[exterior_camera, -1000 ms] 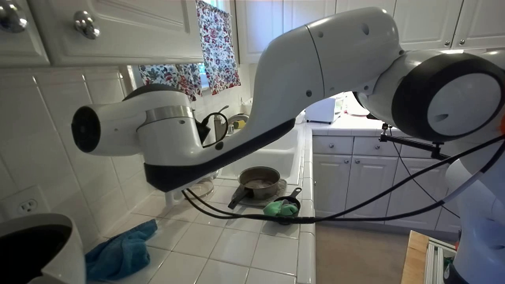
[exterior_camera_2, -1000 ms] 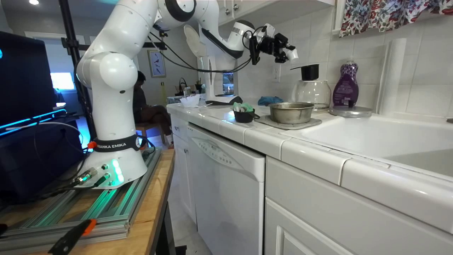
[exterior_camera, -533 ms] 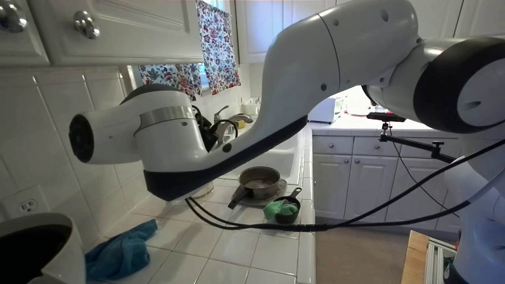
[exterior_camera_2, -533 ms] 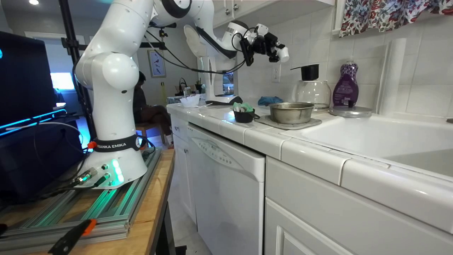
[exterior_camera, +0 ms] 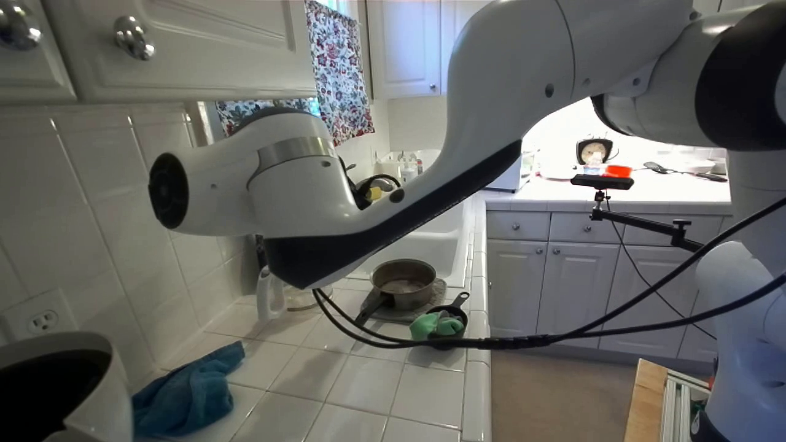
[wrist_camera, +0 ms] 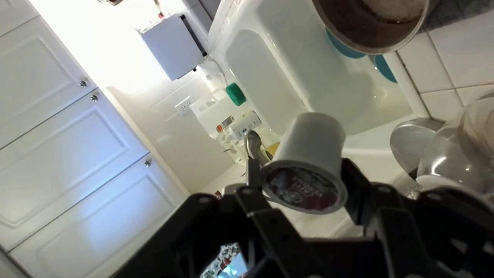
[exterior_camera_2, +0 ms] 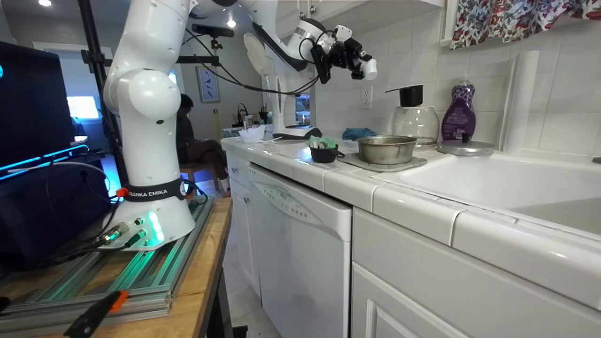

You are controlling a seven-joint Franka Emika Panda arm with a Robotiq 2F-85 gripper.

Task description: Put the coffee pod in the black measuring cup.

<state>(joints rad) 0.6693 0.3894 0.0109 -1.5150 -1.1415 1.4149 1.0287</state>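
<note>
The coffee pod is a small white cup with a dark red printed lid. It shows tilted in the wrist view and in an exterior view. My gripper is shut on its sides, with one finger touching each side; it also shows in an exterior view, well above the counter. The black measuring cup, small and matte with a thin handle, stands on top of a glass carafe, right of and below the pod in that view. The cup's inside is not visible, and the wrist view does not show it clearly.
A grey long-handled pan stands on a mat beside the sink. A small black pan holds green cloth. A purple bottle stands behind the carafe. A blue towel lies near a white appliance. Upper cabinets hang above.
My gripper, still holding the pod, has moved left and slightly up, away from the carafe in an exterior view. The arm has shifted right and up in an exterior view.
</note>
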